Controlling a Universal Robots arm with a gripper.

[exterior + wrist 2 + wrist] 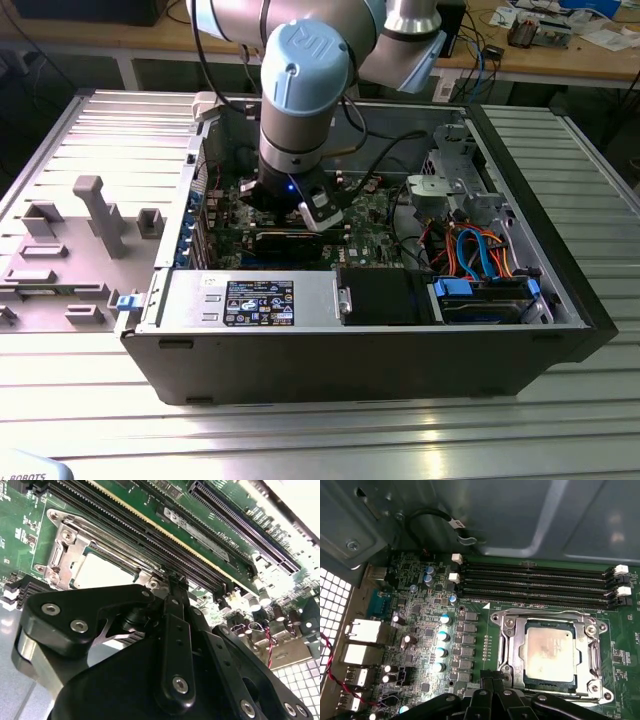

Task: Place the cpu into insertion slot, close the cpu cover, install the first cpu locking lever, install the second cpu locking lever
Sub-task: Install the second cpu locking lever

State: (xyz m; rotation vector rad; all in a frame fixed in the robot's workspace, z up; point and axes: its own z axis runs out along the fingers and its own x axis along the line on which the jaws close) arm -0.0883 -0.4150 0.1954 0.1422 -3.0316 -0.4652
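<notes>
Hovering gripper (492, 682) with fingers together, beside cpu cover (512, 645), cpu (549, 652) seated beneath

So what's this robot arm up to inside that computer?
The arm has reached down into the open computer case, right over the green circuit board. The cpu already sits in the insertion slot, with the cpu cover lying closed around it. The gripper is low at the slot's edge, holding nothing that can be seen.

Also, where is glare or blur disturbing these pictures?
In the second wrist view, glare whitens the silver-grey square cpu and the black end effector looks soft; in the first wrist view, capacitors shine; in the exterior view, the ribbed metal table reflects light.
</notes>
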